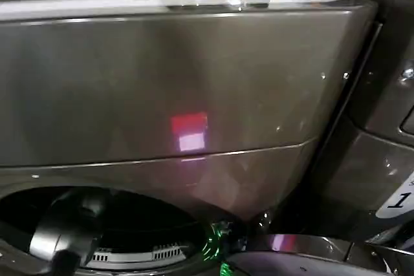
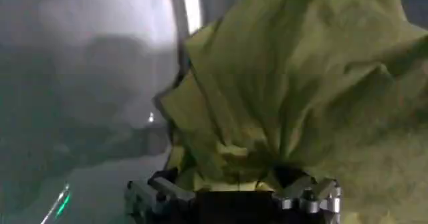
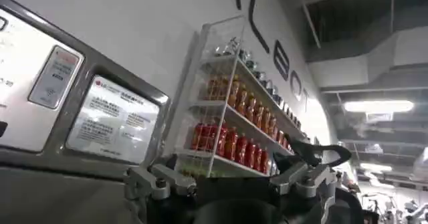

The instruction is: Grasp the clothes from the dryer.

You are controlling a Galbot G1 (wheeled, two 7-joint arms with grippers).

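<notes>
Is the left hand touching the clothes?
Touching. In the left wrist view the clothes bunch down between the left hand's two fingers, with fabric pressed against them and no gap.

The clothes (image 2: 287, 85), a crumpled bunch of yellow-green fabric, stood bunched up inside the steel drum of the dryer (image 1: 162, 88), whose dark bronze-grey front showed a red light

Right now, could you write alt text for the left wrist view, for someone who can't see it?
Crumpled yellow-green clothes bunch right against the left gripper, rising from between its metal fingers. Behind them curves the dryer's grey steel drum wall.
</notes>
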